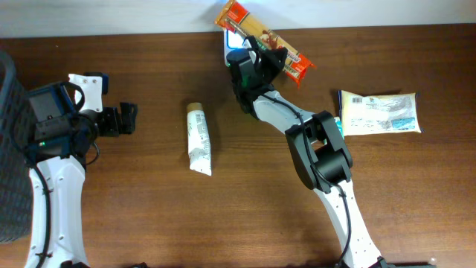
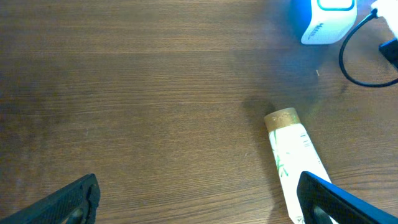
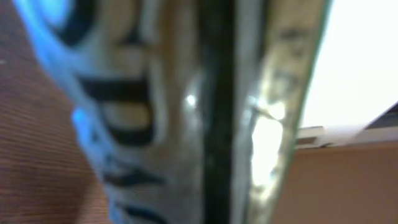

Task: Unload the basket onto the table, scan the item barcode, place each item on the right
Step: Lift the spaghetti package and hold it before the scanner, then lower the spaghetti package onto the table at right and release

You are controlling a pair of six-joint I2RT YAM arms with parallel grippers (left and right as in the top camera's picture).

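Overhead straight down on table (image 1: pixel 149 223), left wrist low — shares tube (image 1: pixel 198 138), right wrist against packet (image 3: pixel 161 124)

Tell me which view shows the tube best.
Overhead: the whole tube lies in view, end to end. The left wrist view shows only its cap half, a finger hiding the rest. The right wrist view misses it.

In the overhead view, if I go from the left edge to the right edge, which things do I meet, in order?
Basket → left pincer, open → tube → orange packet, held in the right pincer → white pouch.
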